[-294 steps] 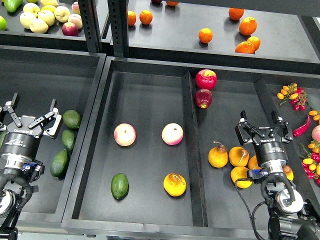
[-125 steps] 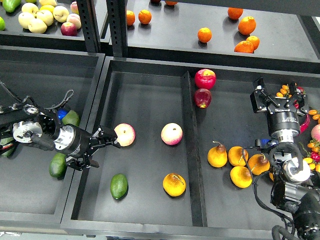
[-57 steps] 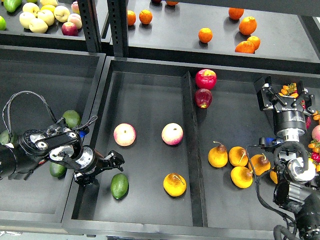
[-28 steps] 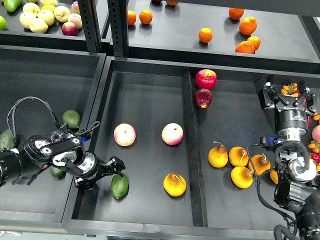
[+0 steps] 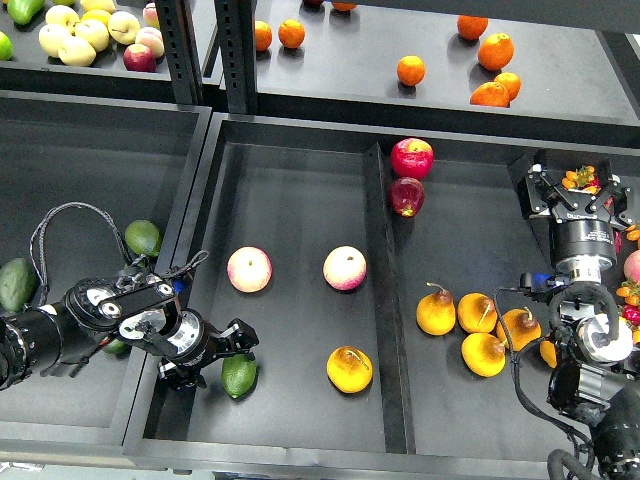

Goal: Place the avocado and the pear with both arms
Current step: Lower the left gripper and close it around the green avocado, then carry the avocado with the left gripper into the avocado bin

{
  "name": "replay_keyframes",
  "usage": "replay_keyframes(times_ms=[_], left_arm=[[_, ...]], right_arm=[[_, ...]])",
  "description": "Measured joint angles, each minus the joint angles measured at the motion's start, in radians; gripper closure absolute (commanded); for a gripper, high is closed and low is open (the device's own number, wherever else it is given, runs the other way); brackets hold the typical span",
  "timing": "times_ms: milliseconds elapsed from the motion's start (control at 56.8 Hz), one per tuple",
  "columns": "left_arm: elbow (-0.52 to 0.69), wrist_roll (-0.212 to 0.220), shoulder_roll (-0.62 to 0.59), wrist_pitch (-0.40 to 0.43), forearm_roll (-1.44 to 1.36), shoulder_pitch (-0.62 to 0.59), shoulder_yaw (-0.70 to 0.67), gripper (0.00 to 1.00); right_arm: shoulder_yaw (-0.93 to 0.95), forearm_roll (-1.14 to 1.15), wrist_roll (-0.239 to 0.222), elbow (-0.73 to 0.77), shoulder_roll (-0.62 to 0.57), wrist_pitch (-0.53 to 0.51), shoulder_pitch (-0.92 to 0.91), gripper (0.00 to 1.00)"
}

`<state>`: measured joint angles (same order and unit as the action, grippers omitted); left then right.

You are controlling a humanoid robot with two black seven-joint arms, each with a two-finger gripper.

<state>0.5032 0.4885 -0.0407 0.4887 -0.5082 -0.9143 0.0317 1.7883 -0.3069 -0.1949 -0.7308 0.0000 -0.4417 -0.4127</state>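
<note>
The left gripper (image 5: 238,346) is seen parted at the avocado (image 5: 238,374), fingers about its upper end, not yet closed (contact cannot be confirmed). The avocado lies at the middle tray's (image 5: 300,200) front left; the pear (image 5: 349,368) sits well apart to its right. The right gripper (image 5: 577,195) is held high, its jaws spread open. Step judged: avocado grasp; closure and lift required.

The black left arm reaches in low, its two-finger left gripper (image 5: 234,347) spread open. The right gripper (image 5: 578,192) points roughly level, its jaws spread open.
</note>
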Motion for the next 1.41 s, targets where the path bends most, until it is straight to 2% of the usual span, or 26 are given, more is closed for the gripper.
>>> replay_keyframes(times_ms=[334,634,968,1144,1408], left_arm=[[-0.022,0.000,0.023,0.000,-0.003,0.026,0.001,0.02],[-0.041,0.000,0.033,0.000,-0.001,0.031,-0.014,0.28],[-0.054,0.000,0.032,0.000,0.001,0.043,-0.033,0.47],[-0.079,0.000,0.033,0.000,0.001,0.049,-0.064,0.53],[-0.086,0.000,0.025,0.000,0.004,0.002,-0.078,0.54]], right_arm=[[0.000,0.000,0.000,-0.001,0.000,0.000,0.000,0.00],[0.000,0.000,0.000,-0.001,0.000,0.000,0.000,0.00],[0.004,0.000,0.001,0.001,0.000,0.000,0.000,0.00],[0.008,0.000,0.002,0.001,0.000,0.000,0.002,0.00],[0.009,0.000,0.002,0.001,0.000,-0.001,0.005,0.00]])
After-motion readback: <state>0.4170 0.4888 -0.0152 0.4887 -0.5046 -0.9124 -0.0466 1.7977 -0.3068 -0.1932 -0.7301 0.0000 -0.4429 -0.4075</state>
